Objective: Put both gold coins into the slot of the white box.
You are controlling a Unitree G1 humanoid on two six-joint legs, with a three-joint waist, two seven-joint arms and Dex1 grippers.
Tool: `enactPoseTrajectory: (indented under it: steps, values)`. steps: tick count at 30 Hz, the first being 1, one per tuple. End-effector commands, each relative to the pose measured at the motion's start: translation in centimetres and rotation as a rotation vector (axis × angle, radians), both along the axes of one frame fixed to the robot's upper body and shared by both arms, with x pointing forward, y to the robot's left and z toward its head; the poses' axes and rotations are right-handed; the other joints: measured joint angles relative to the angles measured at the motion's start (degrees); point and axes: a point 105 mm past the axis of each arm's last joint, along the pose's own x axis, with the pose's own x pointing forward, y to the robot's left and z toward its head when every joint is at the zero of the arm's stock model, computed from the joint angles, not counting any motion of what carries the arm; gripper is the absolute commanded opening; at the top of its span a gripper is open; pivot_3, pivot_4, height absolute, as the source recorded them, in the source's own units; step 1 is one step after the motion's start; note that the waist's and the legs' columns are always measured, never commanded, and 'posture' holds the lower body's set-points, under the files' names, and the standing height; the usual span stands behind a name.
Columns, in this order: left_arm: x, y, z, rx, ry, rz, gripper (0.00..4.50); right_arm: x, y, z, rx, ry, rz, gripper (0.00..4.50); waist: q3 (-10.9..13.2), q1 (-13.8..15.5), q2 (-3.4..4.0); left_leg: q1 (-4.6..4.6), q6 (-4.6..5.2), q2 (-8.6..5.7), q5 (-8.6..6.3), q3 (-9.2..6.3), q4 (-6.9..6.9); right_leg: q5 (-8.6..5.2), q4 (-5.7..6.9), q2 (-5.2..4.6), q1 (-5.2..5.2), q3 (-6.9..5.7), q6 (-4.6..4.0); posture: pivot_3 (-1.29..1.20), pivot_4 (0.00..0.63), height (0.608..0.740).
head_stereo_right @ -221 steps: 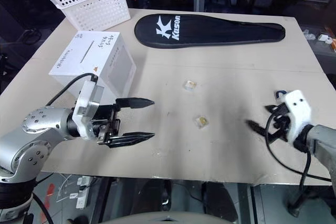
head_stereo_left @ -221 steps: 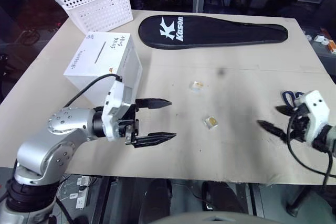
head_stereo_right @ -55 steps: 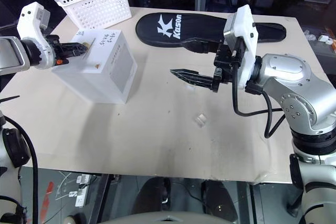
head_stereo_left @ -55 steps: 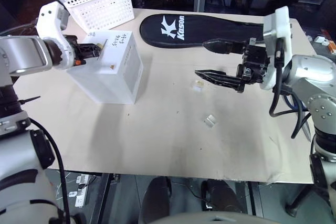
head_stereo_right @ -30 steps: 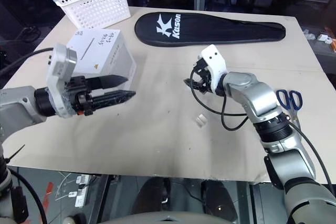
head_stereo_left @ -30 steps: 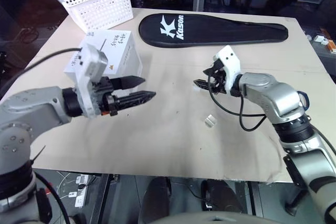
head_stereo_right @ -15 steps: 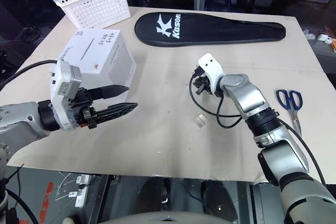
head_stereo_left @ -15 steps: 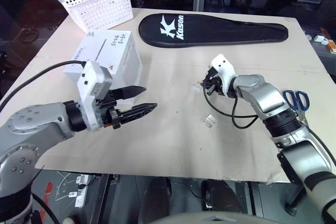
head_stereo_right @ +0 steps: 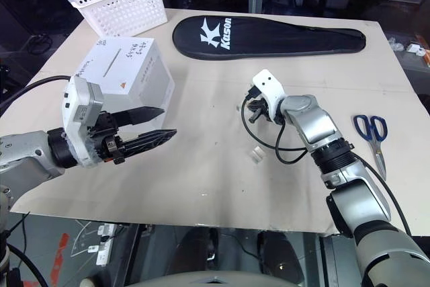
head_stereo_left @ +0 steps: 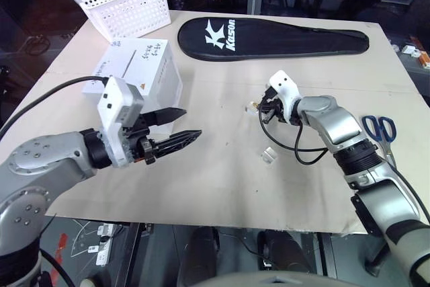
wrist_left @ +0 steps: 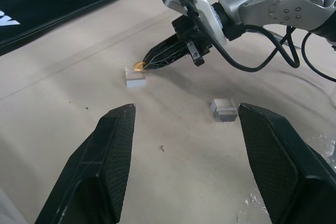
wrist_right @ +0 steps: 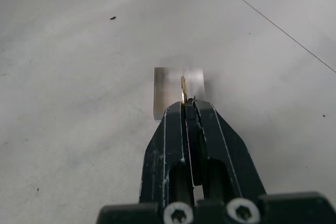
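Observation:
My right gripper (wrist_right: 187,104) is shut on a small gold coin (wrist_right: 183,85), which stands on edge at its fingertips over a small clear square case (wrist_right: 170,92) on the table. In the left wrist view the same coin (wrist_left: 138,66) shows at the right gripper's tips (wrist_left: 145,65). The white box (head_stereo_left: 134,75), with black handwriting and the thin dark slot (head_stereo_left: 124,67) on its top, stands at the left of the table. My left gripper (head_stereo_left: 191,123) hovers open and empty in front of the box, pointing toward the table's middle.
A second clear case (head_stereo_left: 269,155) lies nearer the front edge. A white perforated basket (head_stereo_left: 121,1) stands at the back left, a black racket cover (head_stereo_left: 269,35) along the back. Blue-handled scissors (head_stereo_left: 379,128) lie at the right.
My right gripper has dipped to the clear case and shut on the gold coin. My left gripper has stayed open in front of the box.

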Motion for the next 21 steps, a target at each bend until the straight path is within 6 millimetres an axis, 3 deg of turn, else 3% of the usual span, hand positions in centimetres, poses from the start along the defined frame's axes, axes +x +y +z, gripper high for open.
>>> enactPoseTrajectory:
  steps: [1, 4, 7, 11, 13, 21]
  values:
    - [0.0, -0.3, 0.9, -0.082, -0.005, -0.018, 3.15, -0.7, 0.0, 3.9, 0.114, -0.068, 0.055, 0.0, 0.0, 0.0, 0.01, 0.0, 0.0, 0.0, 0.0, 0.0, 0.0, 0.0, 0.0, 0.0, 0.0, 0.0, 0.0, 0.0, 0.15, 0.74]
    - [0.3, -0.3, 1.2, -0.137, 0.021, -0.015, 3.15, -2.4, 0.5, 5.8, 0.234, -0.029, 0.141, 0.0, 0.0, 0.2, 0.01, -0.01, 0.0, 0.01, 0.0, -0.05, -0.01, 0.0, 0.0, 0.0, 0.01, -0.02, 0.0, 0.0, 0.15, 0.74]
    - [0.6, -0.8, 1.7, -0.21, 0.06, -0.058, 3.15, -7.9, 1.2, 9.8, 0.442, 0.051, 0.422, 0.0, 0.0, 0.3, 0.02, -0.02, 0.01, 0.01, 0.0, -0.09, -0.02, 0.0, -0.01, 0.0, 0.02, -0.04, 0.0, 0.0, 0.15, 0.74]
    - [1.0, -1.9, 2.7, -0.271, 0.075, -0.12, 1.96, -11.4, 1.4, 12.0, 0.496, 0.089, 0.558, 0.0, 0.0, 0.2, 0.0, 0.0, 0.02, 0.01, -0.01, -0.26, -0.01, 0.0, -0.03, -0.01, 0.07, -0.08, 0.01, 0.0, 0.15, 0.74]
    - [1.4, -2.4, 3.1, -0.283, 0.073, -0.14, 1.04, -12.3, 1.7, 12.7, 0.505, 0.085, 0.582, 0.0, 0.0, 0.2, 0.01, 0.04, 0.02, 0.0, -0.01, -0.25, 0.0, 0.0, -0.01, -0.01, 0.11, -0.1, 0.01, 0.0, 0.15, 0.74]
    - [1.3, -4.1, 4.0, -0.313, 0.104, -0.254, 1.04, -13.2, 2.7, 13.2, 0.507, 0.069, 0.598, 0.0, 0.0, 0.1, 0.01, 0.01, 0.02, 0.0, -0.01, -0.21, 0.0, 0.0, -0.01, 0.03, 0.09, -0.09, 0.0, 0.0, 0.15, 0.74]
